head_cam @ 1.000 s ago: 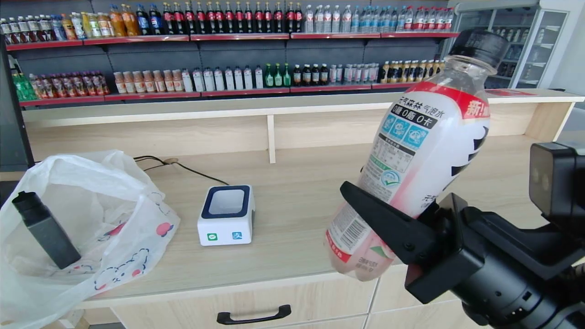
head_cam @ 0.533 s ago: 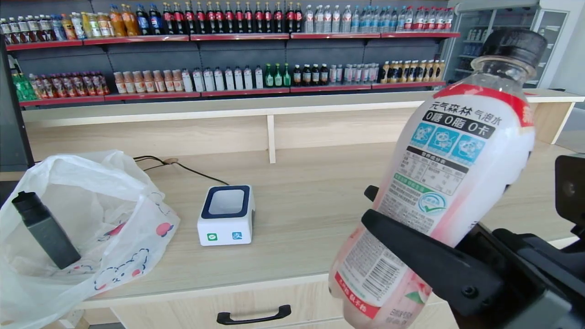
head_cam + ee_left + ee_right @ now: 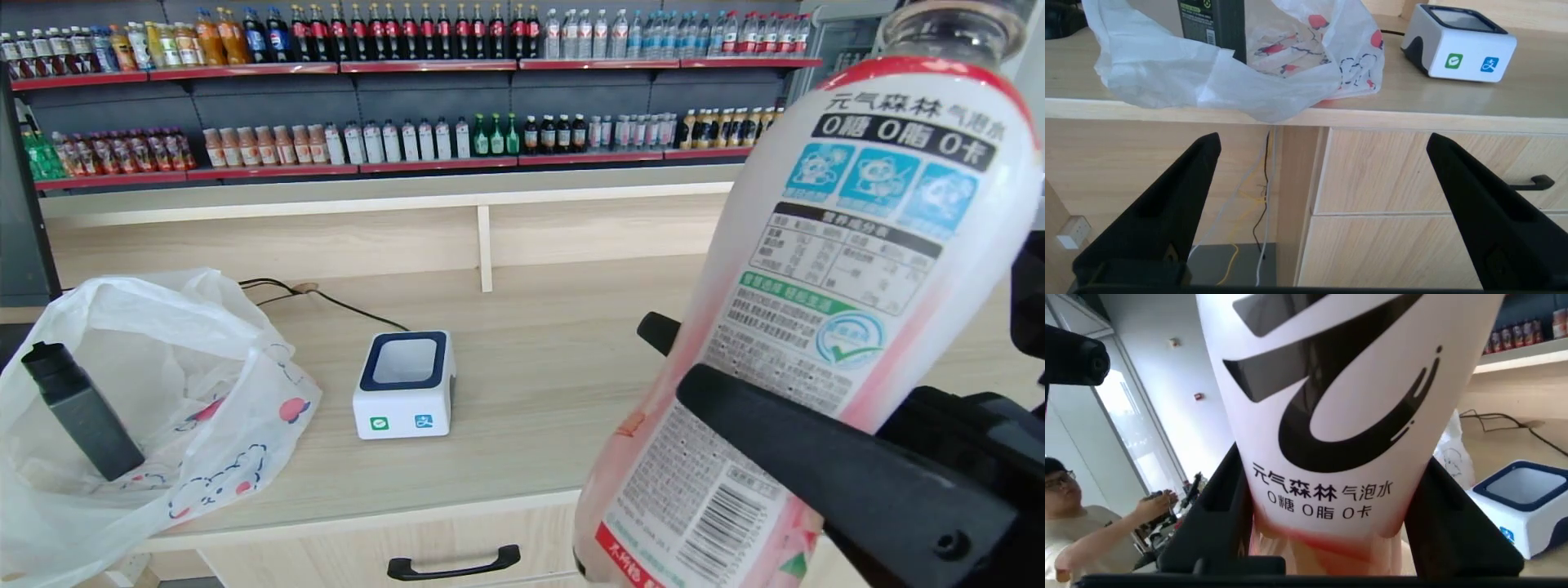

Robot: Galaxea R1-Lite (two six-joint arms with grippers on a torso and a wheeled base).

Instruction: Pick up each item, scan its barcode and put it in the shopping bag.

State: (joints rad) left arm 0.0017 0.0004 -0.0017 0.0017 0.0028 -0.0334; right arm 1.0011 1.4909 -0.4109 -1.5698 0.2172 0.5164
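Observation:
A pink-and-white drink bottle (image 3: 824, 327) with a dark cap is held high and close to the head camera, tilted, its barcode low on the label. My right gripper (image 3: 735, 392) is shut on the bottle (image 3: 1331, 416) around its lower body. A white scanner (image 3: 404, 384) with a dark blue frame sits mid-counter; it shows in the left wrist view too (image 3: 1462, 53). The white plastic shopping bag (image 3: 163, 392) lies at the counter's left with a dark grey bottle (image 3: 77, 408) standing in it. My left gripper (image 3: 1323, 212) hangs open below the counter's front edge, facing the drawers.
The wooden counter (image 3: 531, 359) has a raised back ledge and a drawer with a black handle (image 3: 453, 563) below its front edge. A black cable (image 3: 326, 298) runs behind the scanner. Shelves of drinks (image 3: 408, 90) line the far wall.
My right gripper has brought the bottle up and closer to the head camera, so it looms larger and lower right. The bag, scanner and left arm have not moved.

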